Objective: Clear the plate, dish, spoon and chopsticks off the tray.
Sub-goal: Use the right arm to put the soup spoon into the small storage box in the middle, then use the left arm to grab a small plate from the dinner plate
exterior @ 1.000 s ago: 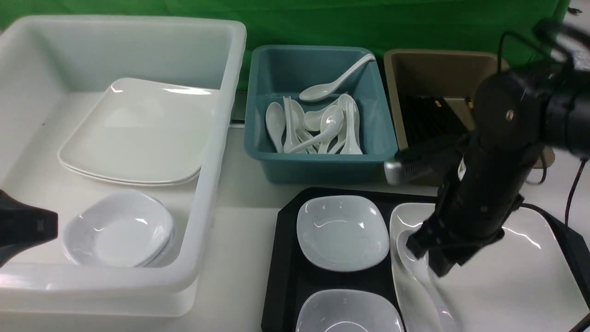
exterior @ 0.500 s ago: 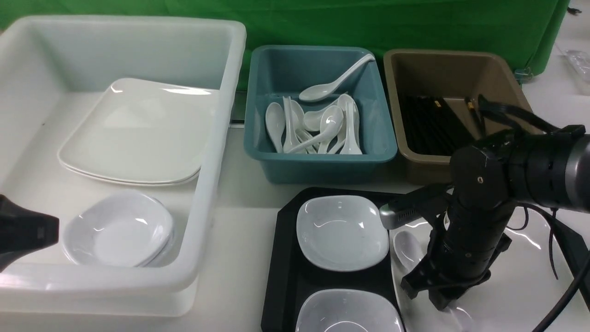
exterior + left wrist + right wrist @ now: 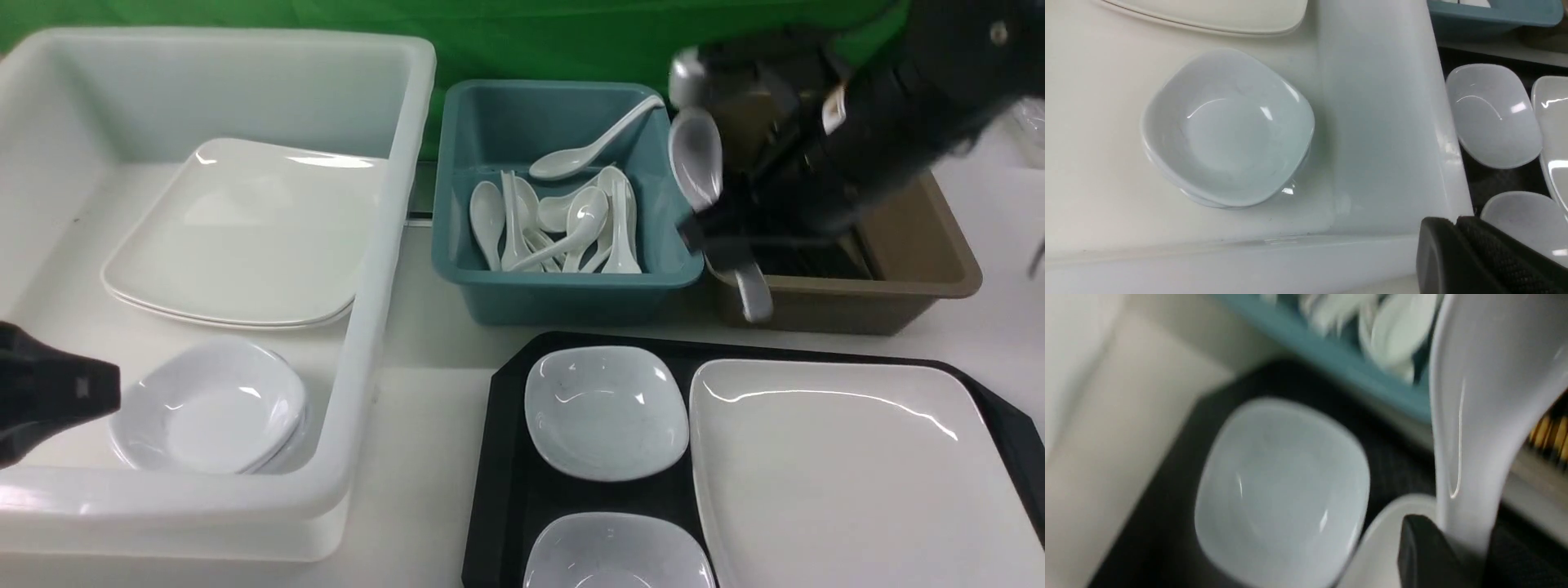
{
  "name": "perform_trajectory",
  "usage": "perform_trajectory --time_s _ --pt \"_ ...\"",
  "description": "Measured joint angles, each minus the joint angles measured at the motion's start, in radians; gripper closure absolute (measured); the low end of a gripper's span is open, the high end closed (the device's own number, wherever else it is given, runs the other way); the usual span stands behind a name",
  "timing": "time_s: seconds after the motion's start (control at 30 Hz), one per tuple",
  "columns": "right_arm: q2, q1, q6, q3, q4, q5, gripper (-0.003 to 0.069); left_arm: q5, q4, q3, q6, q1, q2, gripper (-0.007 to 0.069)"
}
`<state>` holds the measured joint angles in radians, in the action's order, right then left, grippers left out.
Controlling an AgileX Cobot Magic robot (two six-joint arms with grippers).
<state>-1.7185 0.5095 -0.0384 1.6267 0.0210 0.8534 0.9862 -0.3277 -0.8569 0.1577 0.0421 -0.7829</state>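
- The right gripper [image 3: 722, 241] pinches the handle of the glossy white Chinese soup spoon [image 3: 695, 159]. It is held in the air, seen between the teal plastic tub [image 3: 571, 290] of spoons and the brown plastic tub [image 3: 914, 282].
- The large glossy white rounded-rectangular plate [image 3: 849, 474] and two small square white dishes [image 3: 606, 411] lie on the black plastic tray [image 3: 506, 457].
- The left gripper [image 3: 1453, 228], jaws pressed together, hovers by the big white tub's [image 3: 384, 245] near rim.
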Motion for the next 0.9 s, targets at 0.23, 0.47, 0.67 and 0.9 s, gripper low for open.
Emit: perform_trajectory --time_s 0.23,0.47,0.67,0.9 --pt "-0.406 0.000 0.000 0.511 0.002 0.023 0.0491 0.055 -0.086 0.000 0.043 0.000 -0.025 0.0615" --pt "-0.602 -0.001 0.054 0.741 0.002 0.075 0.0379 0.077 -0.106 0.000 0.043 -0.051 -0.025 0.0624" --pt "-0.559 -0.007 0.022 0.794 -0.079 0.260 0.0172 0.054 -0.055 0.000 -0.055 -0.253 -0.077 0.0624" --pt "-0.323 -0.013 -0.011 0.723 -0.183 0.280 0.0559 -0.059 0.069 -0.023 -0.224 -0.575 -0.281 0.0624"
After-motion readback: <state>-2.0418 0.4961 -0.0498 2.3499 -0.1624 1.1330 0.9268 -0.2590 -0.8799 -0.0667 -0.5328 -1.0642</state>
